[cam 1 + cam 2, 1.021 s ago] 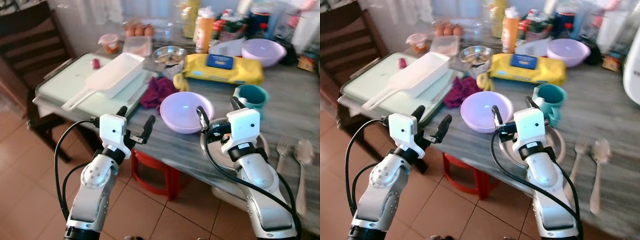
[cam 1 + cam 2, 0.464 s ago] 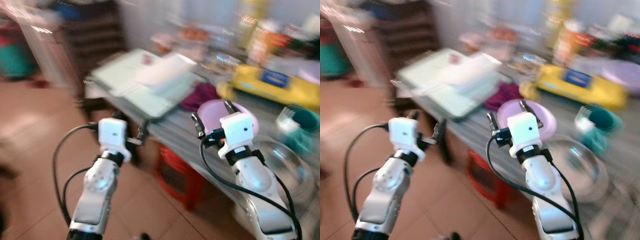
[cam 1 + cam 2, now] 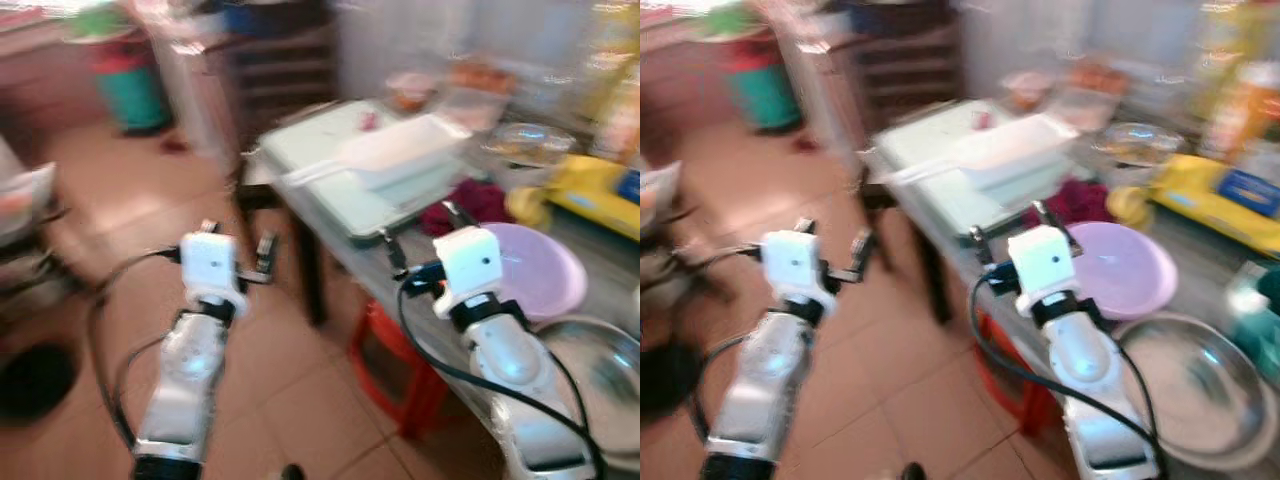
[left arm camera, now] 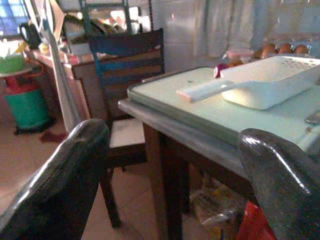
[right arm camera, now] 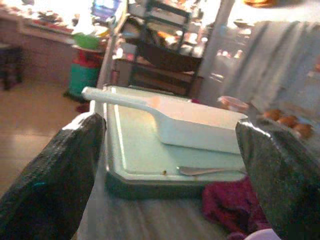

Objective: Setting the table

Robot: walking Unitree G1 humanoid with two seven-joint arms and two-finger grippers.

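A lilac bowl (image 3: 545, 270) sits near the table's front edge, with a shiny metal plate (image 3: 1200, 385) just beside it. A pale green tray (image 3: 340, 175) at the table's corner carries a long white scoop (image 3: 395, 150), and a spoon (image 5: 200, 170) lies on the tray's near edge. My right gripper (image 3: 425, 230) hovers open over the table edge, between the tray and the lilac bowl. Out over the floor, short of the table corner, my left gripper (image 3: 237, 238) is open with nothing between its fingers (image 4: 60, 180).
A maroon cloth (image 3: 465, 200) and a yellow pack (image 3: 590, 185) lie behind the bowl. A dark wooden chair (image 4: 127, 65) stands at the table's corner, a red stool (image 3: 400, 360) beneath the table. A teal gas cylinder stands across the tiled floor. The eye views are blurred.
The whole picture has swung left, so the camera has turned; more floor and the gas cylinder have come into view. Both grippers stay open and hold nothing.
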